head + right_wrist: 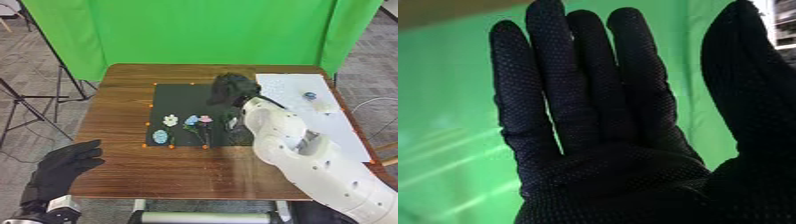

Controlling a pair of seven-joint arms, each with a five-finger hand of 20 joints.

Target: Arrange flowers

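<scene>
Likely light and fragile, the pink flower (205, 119) on the black mat (178, 101) wants a gentle stem pinch; my right hand (611, 172) has fingers wide.

The desk (129, 170) is showing brown wood with a faint sheen, the green backdrop (222, 35) is hanging as matt cloth, and the right hand (233, 89) is wearing rough-textured fabric.
</scene>
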